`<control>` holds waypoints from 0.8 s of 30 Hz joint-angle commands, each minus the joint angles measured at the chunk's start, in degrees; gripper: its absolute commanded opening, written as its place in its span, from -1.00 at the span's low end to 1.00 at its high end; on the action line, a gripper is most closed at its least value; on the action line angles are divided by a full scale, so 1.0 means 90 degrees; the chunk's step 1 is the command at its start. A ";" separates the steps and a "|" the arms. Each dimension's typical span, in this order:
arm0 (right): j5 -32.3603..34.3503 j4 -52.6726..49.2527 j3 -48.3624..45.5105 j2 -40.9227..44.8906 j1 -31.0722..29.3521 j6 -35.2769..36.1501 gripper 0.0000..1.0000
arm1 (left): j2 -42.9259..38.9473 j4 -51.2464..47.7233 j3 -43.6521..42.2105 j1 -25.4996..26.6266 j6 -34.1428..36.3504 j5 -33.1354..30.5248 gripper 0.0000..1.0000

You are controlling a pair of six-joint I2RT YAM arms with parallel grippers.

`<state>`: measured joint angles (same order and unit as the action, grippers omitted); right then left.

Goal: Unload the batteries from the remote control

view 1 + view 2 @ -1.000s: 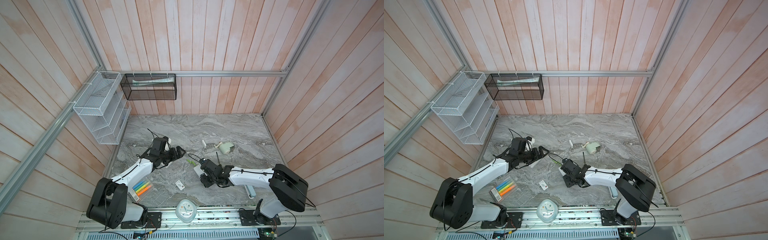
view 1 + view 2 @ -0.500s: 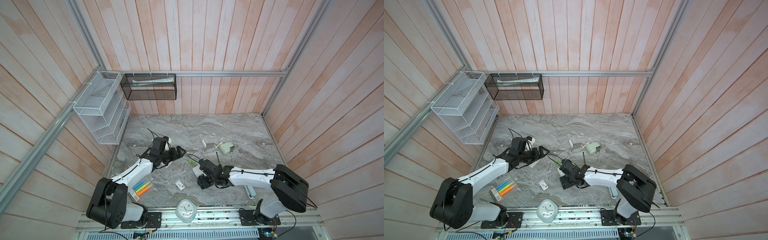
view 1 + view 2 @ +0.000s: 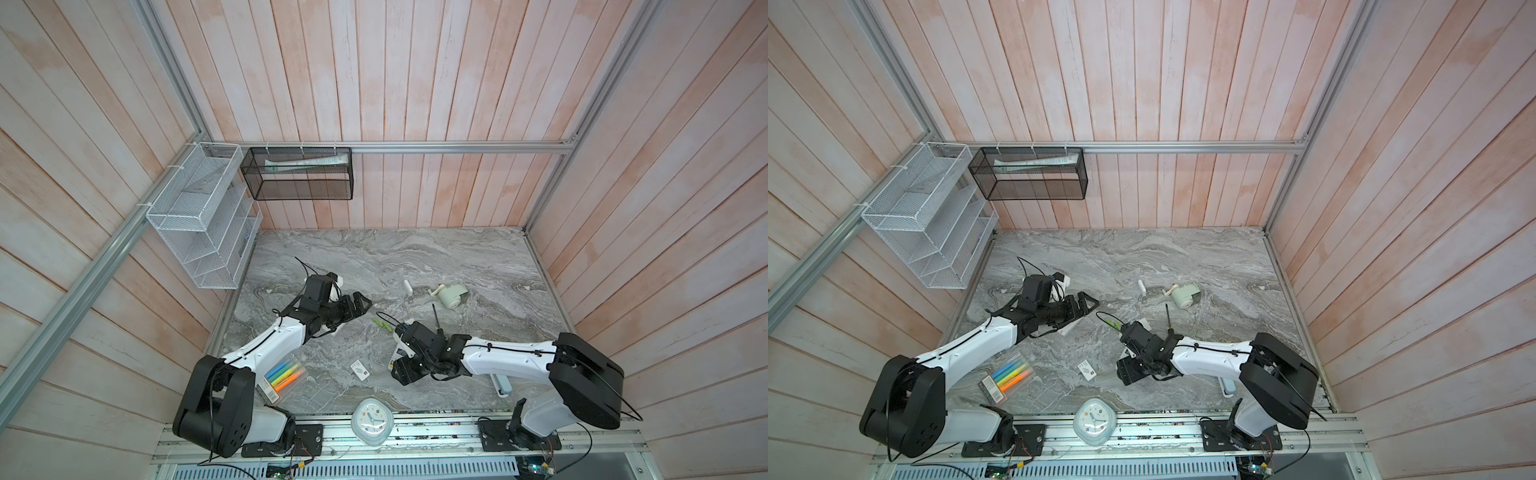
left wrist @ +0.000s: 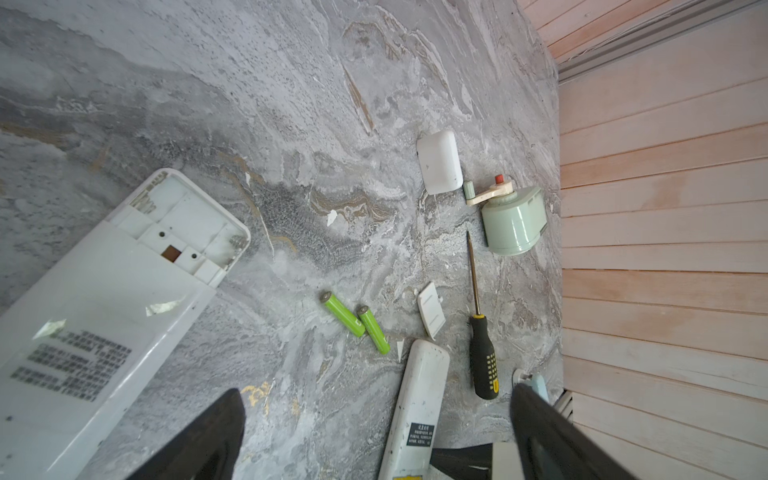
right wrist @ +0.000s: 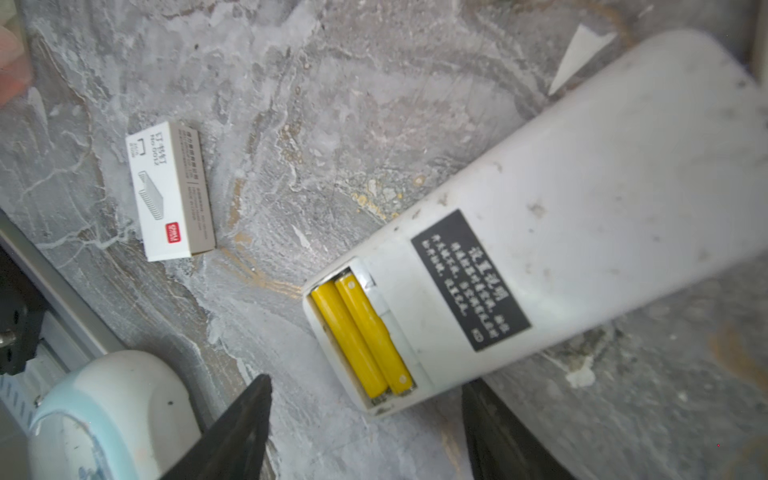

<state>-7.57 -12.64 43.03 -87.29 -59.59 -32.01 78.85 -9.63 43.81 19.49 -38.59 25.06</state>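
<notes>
Right wrist view shows the right end effector (image 5: pixel 365 380) open and empty, poised over the bay end of the slim remote control (image 5: pixel 582 187), where two yellow batteries (image 5: pixel 361 336) sit side by side. Best, I judge, to lever one cell up by its end and then pinch it, going gently since the remote may skid on the tabletop (image 5: pixel 332 104). Farther off, the left end effector (image 4: pixel 376 390), also open and empty, hovers near two lime-green batteries (image 4: pixel 343 313) lying loose, and could pin the remote.

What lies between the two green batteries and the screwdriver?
In the left wrist view, a small white cover panel lies flat between the green batteries and the screwdriver, just off the slim remote.
</notes>
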 commanded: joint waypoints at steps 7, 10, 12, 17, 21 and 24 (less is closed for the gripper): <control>0.0432 -0.0177 0.0195 0.0254 -0.0027 -0.0101 0.42 | -0.0148 0.0123 0.0132 -0.0046 0.0137 0.0057 1.00; 0.0903 -0.0499 0.0229 0.0688 0.0014 -0.0193 0.42 | -0.0157 0.0176 0.0132 -0.0046 0.0156 0.0091 1.00; 0.1532 -0.0888 0.0239 0.1025 0.0151 -0.0500 0.31 | -0.0167 0.0226 0.0137 -0.0046 0.0157 0.0140 1.00; 0.2037 -0.1349 -0.0046 0.1666 0.1006 -0.0747 0.02 | -0.0148 0.0242 0.0180 -0.0046 0.0162 0.0211 1.00; 0.2218 -0.1371 -0.0461 0.2035 0.1622 -0.0828 -0.19 | -0.0129 0.0264 0.0181 -0.0036 0.0157 0.0252 1.00; 0.2431 -0.1269 -0.0723 0.2197 0.1865 -0.0839 -0.20 | -0.0071 0.0308 0.0181 -0.0026 0.0147 0.0291 1.00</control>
<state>10.70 -21.74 38.57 -68.47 -44.05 -38.57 78.83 -8.25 43.81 19.40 -38.52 26.79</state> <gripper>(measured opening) 0.400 0.998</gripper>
